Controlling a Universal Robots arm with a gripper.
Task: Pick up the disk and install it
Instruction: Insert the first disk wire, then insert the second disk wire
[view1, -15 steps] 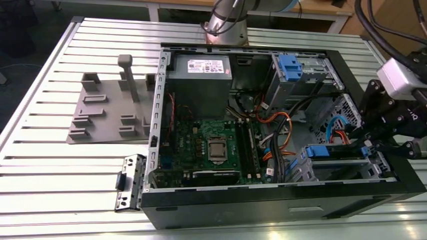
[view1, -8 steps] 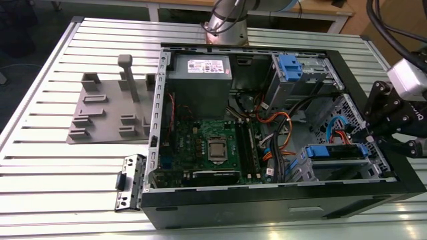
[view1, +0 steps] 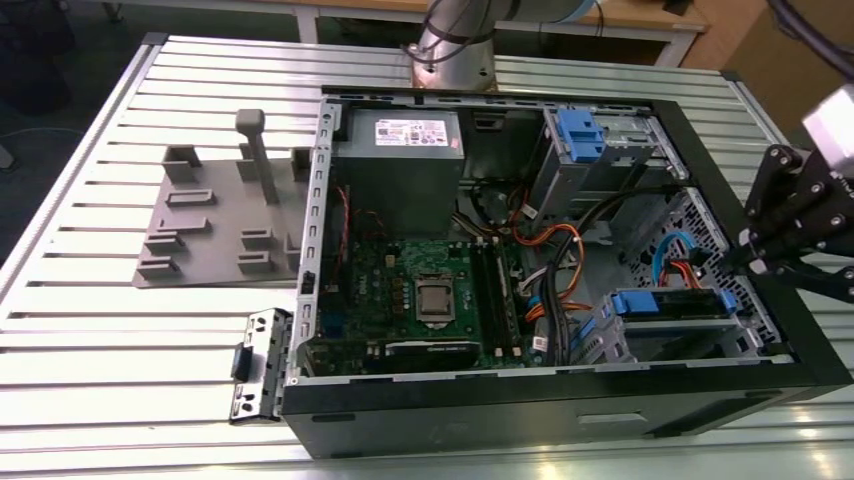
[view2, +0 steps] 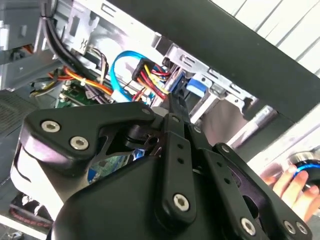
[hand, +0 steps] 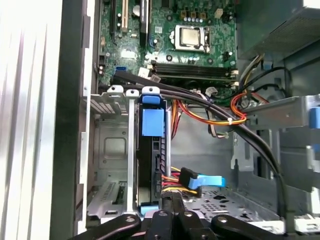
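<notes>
The gripper hovers at the open computer case, above its side wall nearest the lower drive bay. In the first wrist view the disk sits on edge in the drive cage, its blue carrier tab showing, right beside the cable connectors. The fingers look pressed together and pinch nothing. My read: seating is the step in hand, so any push should go squarely along the rails, clear of those cables.

Bright overhead glare, soft focus
</notes>
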